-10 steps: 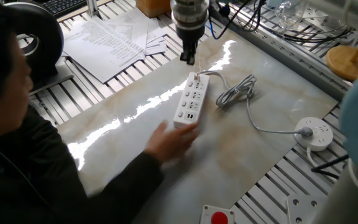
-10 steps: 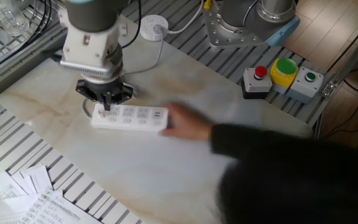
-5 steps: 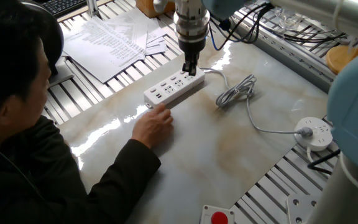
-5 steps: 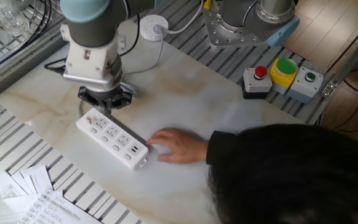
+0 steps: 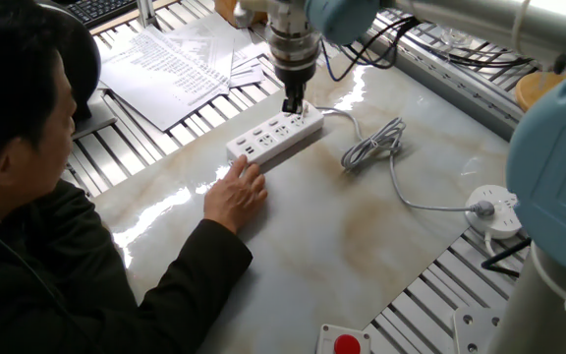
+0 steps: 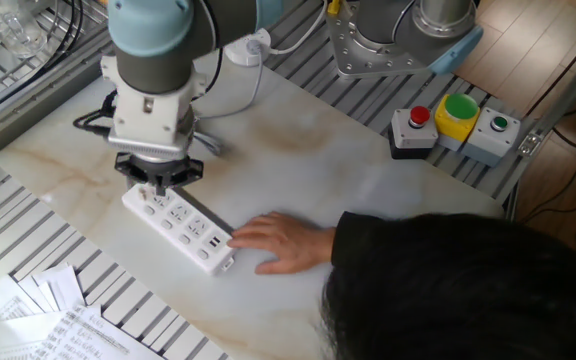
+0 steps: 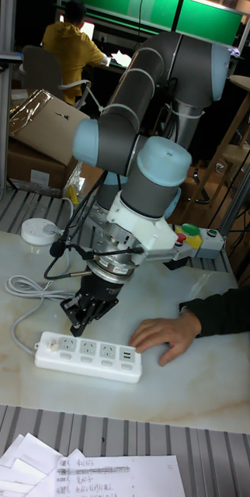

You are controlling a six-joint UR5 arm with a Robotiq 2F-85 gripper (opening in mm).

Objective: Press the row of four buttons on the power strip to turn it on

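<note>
While power strip (image 5: pixel 274 136) lies on marble tabletop (image 5: pixel 362 236) — end effector (image 5: pixel 292 105) | grip unclear

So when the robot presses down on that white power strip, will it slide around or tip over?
The power strip lies flat and is long and low, so tipping seems unlikely. The glossy tabletop looks slick, so it might skid if pushed sideways. The person's hand sits at its end, probably steadying it, while the gripper comes down at the other end.

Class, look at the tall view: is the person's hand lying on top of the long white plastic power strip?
No. The person's hand rests on the marble tabletop beside the long white plastic power strip.
</note>
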